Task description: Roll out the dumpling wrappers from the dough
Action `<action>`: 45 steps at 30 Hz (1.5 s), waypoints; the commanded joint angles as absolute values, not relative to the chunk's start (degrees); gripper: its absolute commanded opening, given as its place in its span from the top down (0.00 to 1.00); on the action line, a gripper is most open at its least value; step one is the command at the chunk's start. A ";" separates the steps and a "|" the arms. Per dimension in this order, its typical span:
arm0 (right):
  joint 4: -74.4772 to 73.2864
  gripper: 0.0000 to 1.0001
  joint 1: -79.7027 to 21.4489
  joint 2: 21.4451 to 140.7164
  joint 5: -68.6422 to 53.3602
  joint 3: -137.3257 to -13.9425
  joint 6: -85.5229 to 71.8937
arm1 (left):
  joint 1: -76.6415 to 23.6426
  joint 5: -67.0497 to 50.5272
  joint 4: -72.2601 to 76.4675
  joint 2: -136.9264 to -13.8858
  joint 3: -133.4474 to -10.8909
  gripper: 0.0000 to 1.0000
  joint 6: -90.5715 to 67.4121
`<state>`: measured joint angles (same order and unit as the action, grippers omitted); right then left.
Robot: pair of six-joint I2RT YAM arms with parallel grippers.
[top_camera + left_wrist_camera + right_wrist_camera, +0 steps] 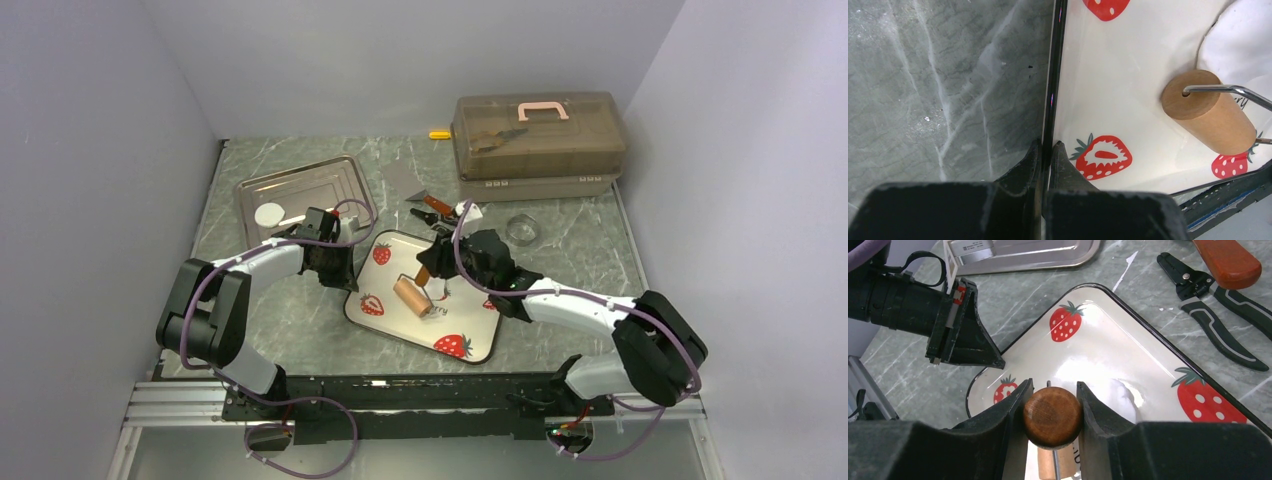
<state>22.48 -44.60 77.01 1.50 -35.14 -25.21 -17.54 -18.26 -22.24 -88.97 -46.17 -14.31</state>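
- The dough [1123,395] lies near the middle of the plate [1053,75], a flat white patch just past the roller [418,297]
- One round wrapper [269,214] lies in the tray [320,190], behind the plate on its left side
- The right pincer [1053,390] is gripping the roller's brown handle [1053,416], with one finger on each side
- The left pincer [1047,146] is closed tight on the plate's left rim and pins the plate down
- The dough looks soft and light, and maybe a bit sticky; I think it will squash easily and could cling to the roller
- Rolled thin, it could tear, so a gentle push looks best
- The handle is the right place to hold the roller; a thin wrapper is best lifted by its edge
- The plate looks smooth and shiny, so it might slide on the worktop if the rim were let go
- The plate has a raised rim all round, and the roller should stop before it
- The left pincer blocks the plate's left side, and the pliers [1218,332] lie just behind the plate
- The near right part of the plate looks like the most open room for rolling
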 commanded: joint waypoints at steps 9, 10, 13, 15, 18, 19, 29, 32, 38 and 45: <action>9.04 1.00 -40.98 78.84 -23.13 -56.35 -23.29 | -16.52 -13.80 -22.02 -87.92 -45.79 1.00 -13.04; 11.22 1.00 -39.64 79.15 -24.77 -56.83 -25.02 | -16.52 -13.72 -22.06 -87.85 -45.79 1.00 -13.01; 15.77 1.00 -35.40 79.89 -25.62 -56.47 -28.21 | -16.48 -13.71 -22.04 -87.71 -45.87 1.00 -13.00; 13.06 1.00 -34.66 80.14 -20.40 -57.02 -25.76 | -16.44 -13.72 -22.05 -87.63 -45.79 1.00 -12.99; 8.78 1.00 -34.63 80.37 -7.78 -56.40 -20.69 | -16.36 -13.95 -21.92 -87.67 -45.79 1.00 -12.90; 9.56 1.00 -34.49 80.27 -5.41 -55.43 -19.79 | -16.34 -13.98 -21.96 -87.83 -45.79 1.00 -12.95; 11.57 1.00 -34.54 82.04 6.26 -41.38 -15.98 | -16.17 -14.51 -21.93 -88.55 -45.87 1.00 -13.05; 10.71 1.00 -34.54 80.24 11.37 -37.44 -15.54 | -16.08 -14.76 -21.89 -88.83 -45.95 1.00 -13.04; 5.37 1.00 -34.54 75.93 18.12 -34.19 -14.48 | -15.95 -14.64 -22.06 -88.77 -45.97 1.00 -13.03; 0.19 1.00 -34.54 71.79 16.70 -39.05 -13.03 | -16.00 -14.60 -22.10 -88.70 -45.96 1.00 -13.08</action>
<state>13.78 -34.98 72.75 13.50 -37.58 -18.35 -16.95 -19.09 -22.11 -88.97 -46.17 -14.24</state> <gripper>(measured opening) 0.357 0.047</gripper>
